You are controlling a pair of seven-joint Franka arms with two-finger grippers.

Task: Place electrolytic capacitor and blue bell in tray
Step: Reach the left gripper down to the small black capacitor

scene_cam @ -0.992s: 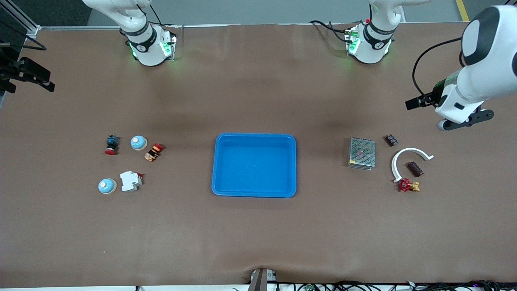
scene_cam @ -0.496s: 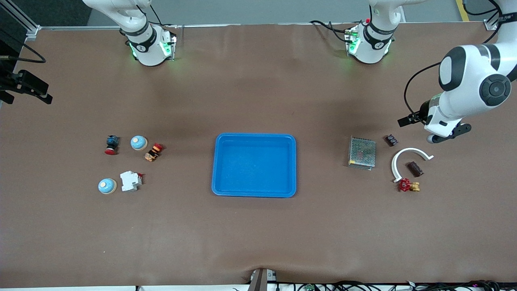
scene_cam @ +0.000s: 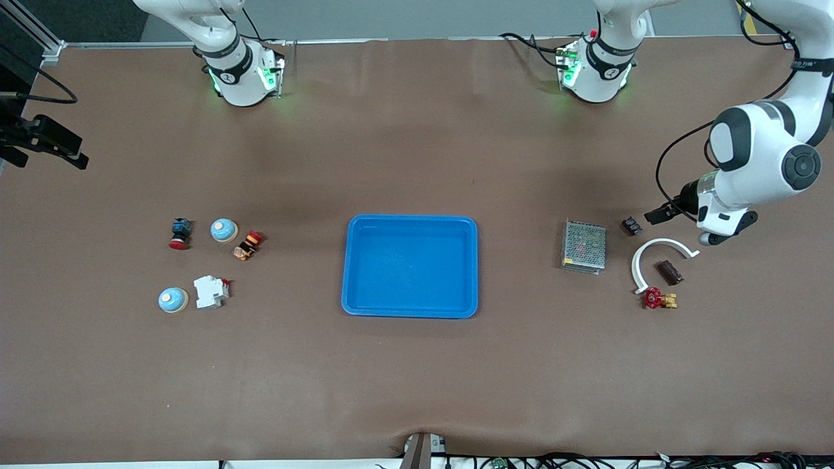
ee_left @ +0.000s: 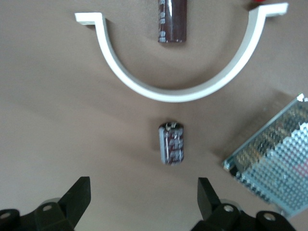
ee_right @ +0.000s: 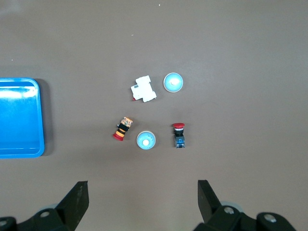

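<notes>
- Tray (scene_cam: 410,266) sits mid-table with nothing in it; neither item has been picked up yet
- Capacitor (ee_left: 172,143) lies on the table between the white arc (ee_left: 178,86) and the mesh box (ee_left: 276,175); two blue bells (scene_cam: 223,230) (scene_cam: 173,299) rest toward the right arm's end
- Left gripper (ee_left: 143,193), fingers spread and holding nothing, has come down over the capacitor since the earlier frames
- Right gripper (ee_right: 143,195) waits high over the bells, fingers spread, holding nothing
</notes>
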